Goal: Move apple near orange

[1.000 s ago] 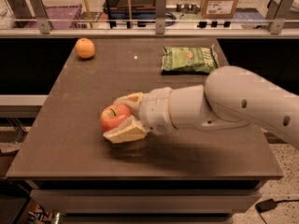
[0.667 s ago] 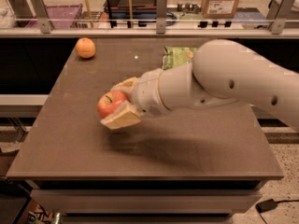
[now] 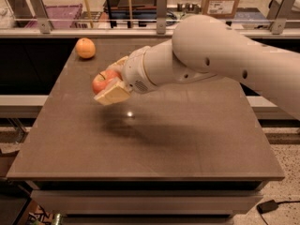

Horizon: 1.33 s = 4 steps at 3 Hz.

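Gripper (image 3: 108, 81) mid-air, fingers (image 3: 112, 93) around apple (image 3: 99, 82)

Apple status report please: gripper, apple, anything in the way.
Gripper shut on apple, held above table, left of centre. Orange at far left corner, apart from apple. Nothing between them.
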Each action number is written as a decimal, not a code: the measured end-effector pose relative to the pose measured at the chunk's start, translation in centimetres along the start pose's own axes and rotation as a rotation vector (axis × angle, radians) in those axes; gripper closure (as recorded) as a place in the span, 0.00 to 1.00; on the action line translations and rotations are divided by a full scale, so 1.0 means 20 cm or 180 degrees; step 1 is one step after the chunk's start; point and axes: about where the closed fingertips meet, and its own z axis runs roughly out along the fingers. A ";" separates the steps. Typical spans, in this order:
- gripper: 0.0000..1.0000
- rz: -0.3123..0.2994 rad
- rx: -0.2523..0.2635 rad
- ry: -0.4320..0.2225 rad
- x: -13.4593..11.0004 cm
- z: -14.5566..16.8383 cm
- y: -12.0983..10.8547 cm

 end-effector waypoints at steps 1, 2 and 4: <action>1.00 0.0100 0.0215 -0.0050 -0.06 0.04 -0.16; 1.00 0.0191 0.0393 -0.0098 -0.12 0.11 -0.29; 1.00 0.0115 0.0441 -0.0062 -0.13 0.17 -0.38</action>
